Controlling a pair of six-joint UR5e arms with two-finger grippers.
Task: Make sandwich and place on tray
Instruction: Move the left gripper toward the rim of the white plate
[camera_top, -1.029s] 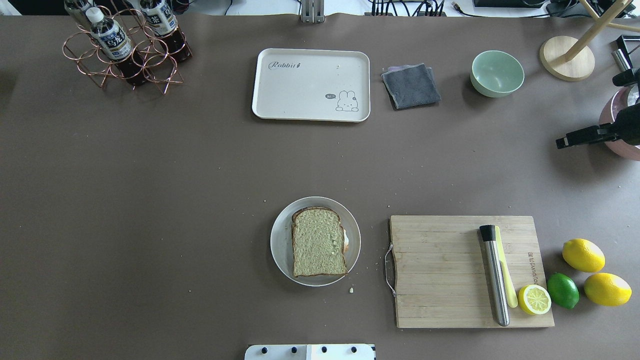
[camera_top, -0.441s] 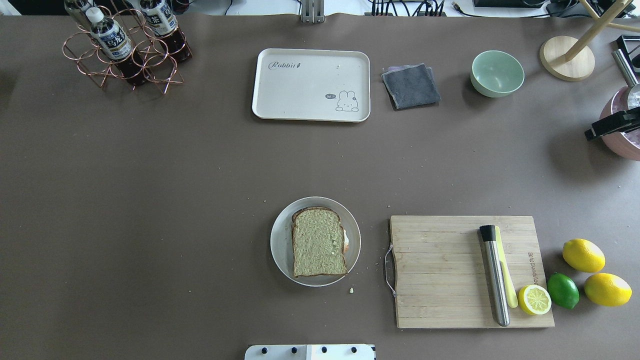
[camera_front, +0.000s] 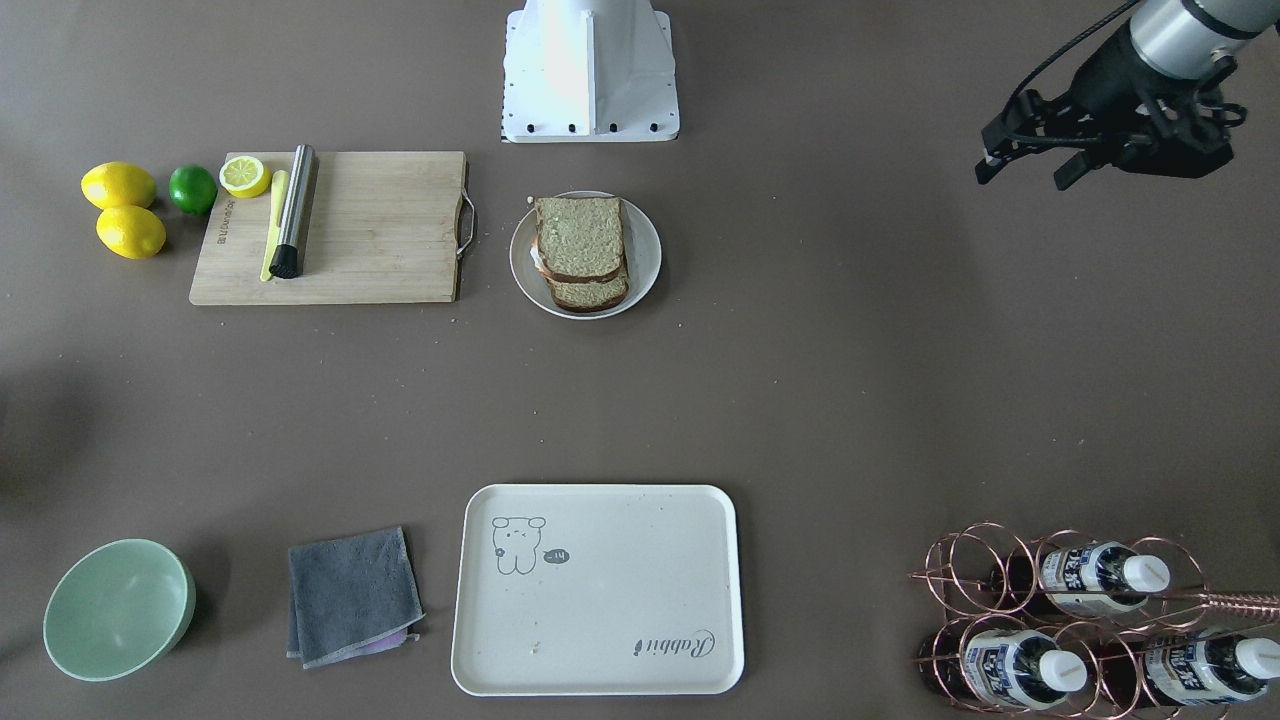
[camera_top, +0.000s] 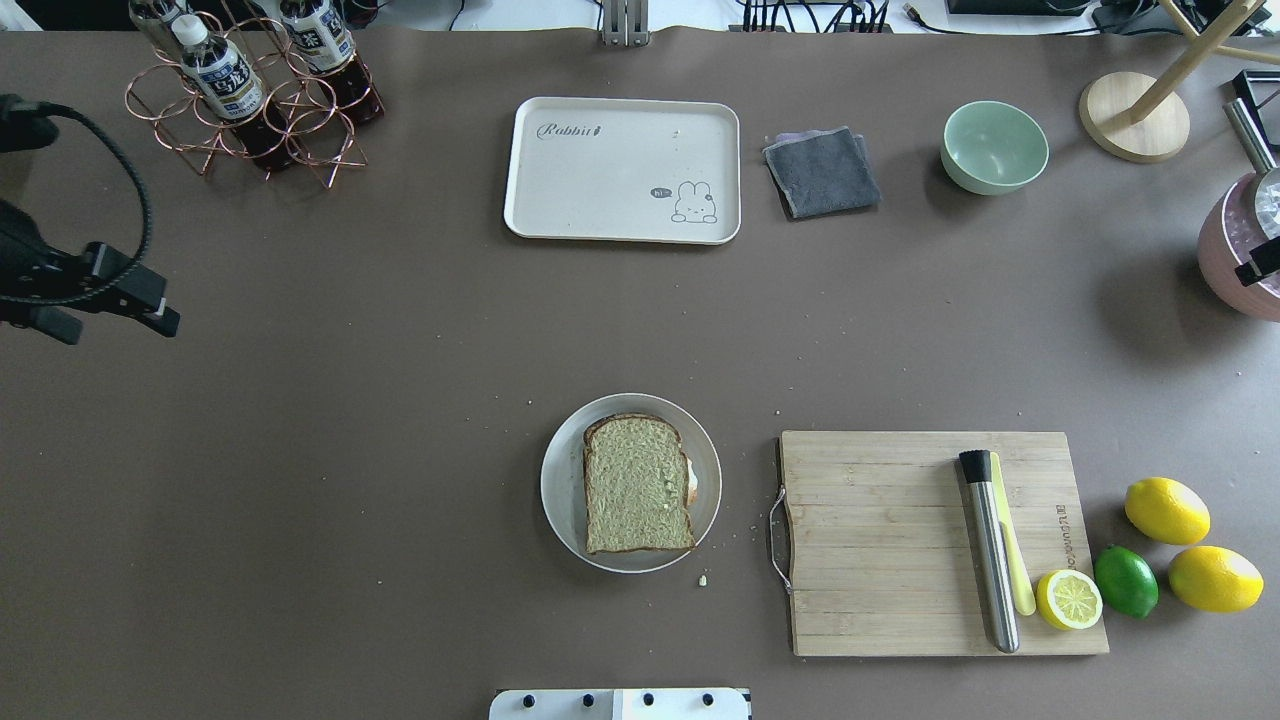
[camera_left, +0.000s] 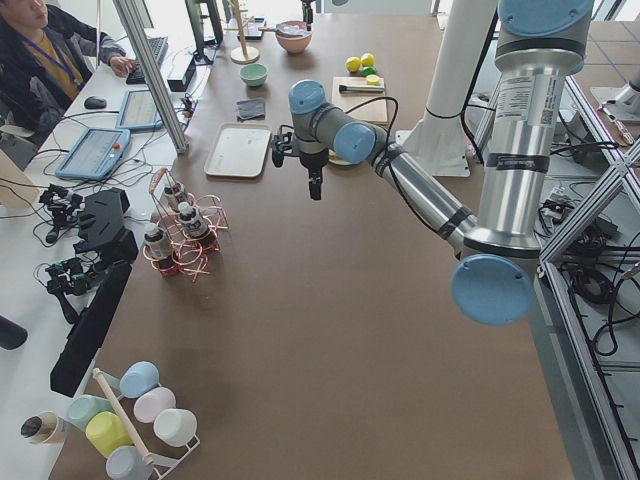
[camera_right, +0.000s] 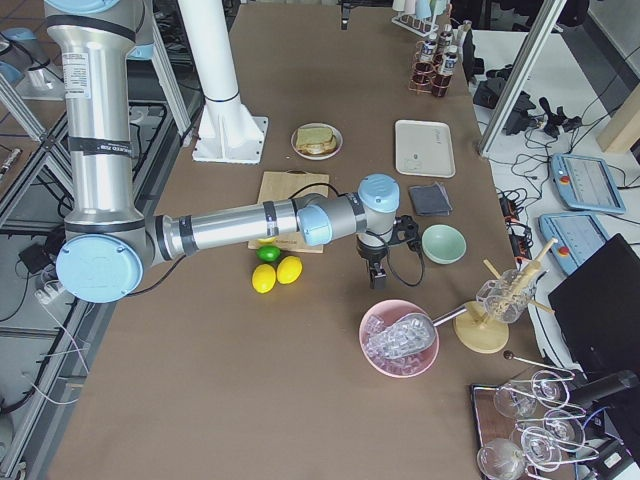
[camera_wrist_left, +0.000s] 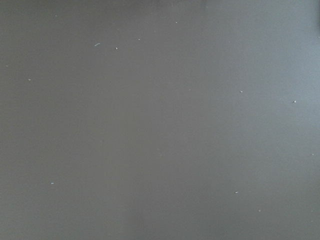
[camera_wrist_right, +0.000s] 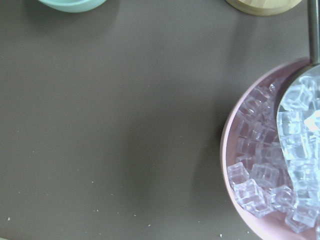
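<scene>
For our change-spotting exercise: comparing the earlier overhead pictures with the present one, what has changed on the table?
The right gripper has drawn back to the right and is almost out of the overhead view. The left gripper, absent before, has come in from the left edge. Nothing was grasped or let go. The sandwich on its plate and the bare tray stayed put.

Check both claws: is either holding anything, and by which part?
Nothing is held. The left claw hangs open and empty; nothing shows in the right claw either. The sandwich lies untouched.
</scene>
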